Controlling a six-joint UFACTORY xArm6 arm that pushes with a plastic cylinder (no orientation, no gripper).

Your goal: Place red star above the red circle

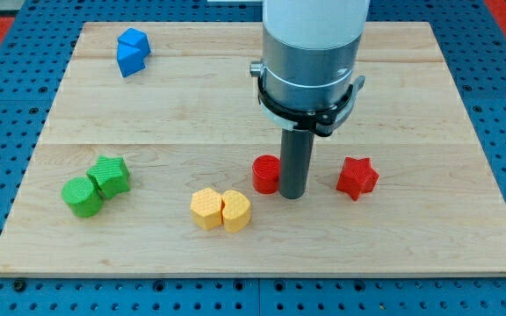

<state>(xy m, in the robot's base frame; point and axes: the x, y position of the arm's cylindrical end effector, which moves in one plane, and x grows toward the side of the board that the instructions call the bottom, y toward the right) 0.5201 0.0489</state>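
Observation:
The red star point(357, 177) lies on the wooden board point(191, 105) at the view's right of centre. The red circle point(265, 174) lies to its left at about the same height. My tip point(292, 195) is down on the board right beside the red circle's right edge, between the two red blocks. The rod hides part of the circle's right side. The star sits well apart from the tip.
Two yellow blocks point(220, 210) touch each other below and left of the red circle. Two green blocks point(96, 184) sit together at the view's left. Two blue blocks lie at the top left. The arm's grey body point(312, 53) hangs over the board's top centre.

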